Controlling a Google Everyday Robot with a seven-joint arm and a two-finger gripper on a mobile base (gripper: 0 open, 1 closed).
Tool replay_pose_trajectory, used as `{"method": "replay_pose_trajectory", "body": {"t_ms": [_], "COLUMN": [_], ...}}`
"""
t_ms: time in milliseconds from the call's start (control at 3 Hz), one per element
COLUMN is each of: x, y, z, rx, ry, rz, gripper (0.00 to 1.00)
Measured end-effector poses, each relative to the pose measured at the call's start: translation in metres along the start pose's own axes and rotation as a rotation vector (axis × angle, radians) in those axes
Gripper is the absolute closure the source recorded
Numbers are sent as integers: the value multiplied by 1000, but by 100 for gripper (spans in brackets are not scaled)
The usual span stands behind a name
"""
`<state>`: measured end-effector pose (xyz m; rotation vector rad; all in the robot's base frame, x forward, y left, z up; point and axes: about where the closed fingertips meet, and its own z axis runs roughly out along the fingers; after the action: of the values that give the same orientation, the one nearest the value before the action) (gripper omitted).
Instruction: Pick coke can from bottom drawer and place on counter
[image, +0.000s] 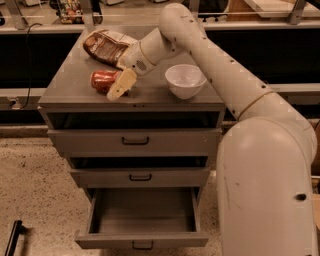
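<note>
The coke can (101, 80) lies on its side on the counter (75, 75), near the front left. My gripper (119, 86) is right at the can's right end, low over the counter, with its cream tip covering that end of the can. The arm reaches in from the right, over the counter. The bottom drawer (142, 239) is pulled open below and nothing shows inside it.
A brown-and-cream snack bag (107, 46) lies at the back left of the counter. A white bowl (185, 80) stands to the right of the gripper. The two upper drawers (135, 141) are slightly ajar. My white upper arm shows right of the cabinet.
</note>
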<state>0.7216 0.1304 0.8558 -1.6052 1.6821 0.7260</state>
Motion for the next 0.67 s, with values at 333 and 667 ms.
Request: {"method": "replay_pose_trajectory", "body": {"t_ms": [333, 667], "x": [-5, -19], "y": [8, 24], "z": [-22, -54], "rx": [44, 91], "ry": [-3, 3], "rz": [-21, -61], "gripper": [0, 0]}}
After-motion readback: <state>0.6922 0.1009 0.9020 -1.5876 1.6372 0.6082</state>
